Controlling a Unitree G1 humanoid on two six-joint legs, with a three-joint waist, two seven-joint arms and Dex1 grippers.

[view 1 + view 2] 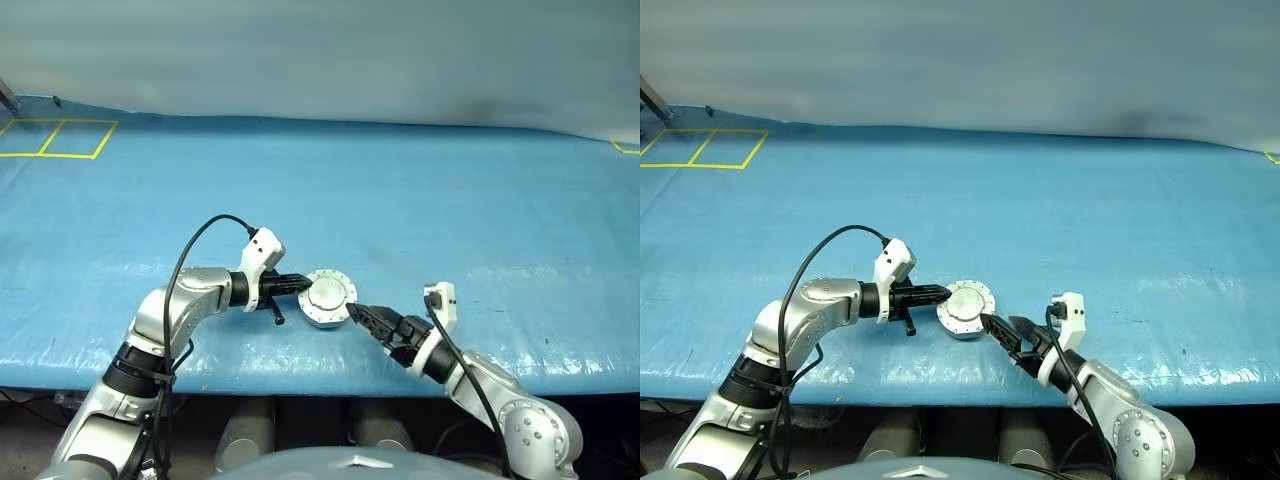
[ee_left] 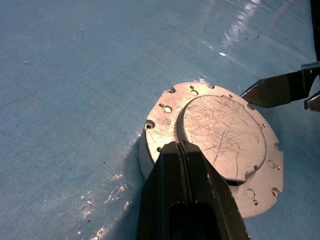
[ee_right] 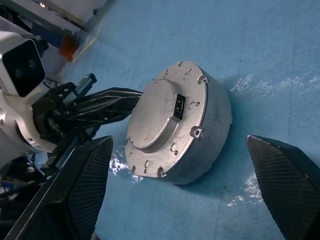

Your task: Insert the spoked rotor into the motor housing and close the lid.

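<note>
Lid [image 3: 165, 117] on motor housing [image 3: 212, 125].

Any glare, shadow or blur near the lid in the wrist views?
Left wrist view: the lid is sharp, its scratches legible; bright glare streaks lie on the blue sheet beyond it; the shut left gripper is a dark mass against the rim. Right wrist view: the housing throws a dark shadow beside it; the open right gripper's fingers look soft up close.

lid [image 1: 329, 291]: 1 | motor housing [image 3: 210, 125]: 1 | grippers: 2 – left gripper [image 1: 303, 284], right gripper [image 1: 355, 311]
</note>
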